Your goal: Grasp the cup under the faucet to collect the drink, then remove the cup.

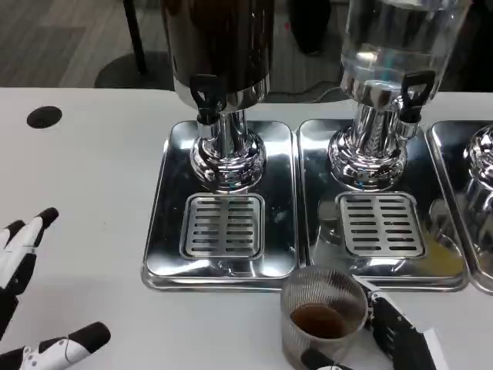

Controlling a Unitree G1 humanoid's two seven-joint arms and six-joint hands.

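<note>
— So, nearest the camera first: where is the cup?

— At the bottom edge, on the white table (pixel 85 254), just in front of the seam between the two steel drip trays. The ribbed clear cup (pixel 323 312) is off the trays and no longer under any tap. The right hand (pixel 385 335) holds it, dark fingers wrapped against its right side and base.

— And the other hand?

— The left hand (pixel 31 301) hovers at the left, fingers spread wide, holding nothing, well apart from the cup.

— What's inside the cup?

— A shallow pool of brown drink (pixel 317 320) at the bottom; most of the cup is unfilled. My judgement: collection is done and the removal is nearly complete.

— What could go wrong?

— The cup looks thin-walled, so a hard squeeze might buckle it, and a tilt on release could slop the drink. It also sits close to the tray lip, so a nudge forward could tip it.

— Farther back?

— The left drip tray (pixel 166 231) with its slotted grate, under the dark dispenser (pixel 219 38) and its black tap lever (pixel 206 96). Beside it, the second tray (pixel 316 193) beneath a clear dispenser (pixel 397 38) holding what looks like a colourless liquid; part of a third tray shows at the right edge.
</note>
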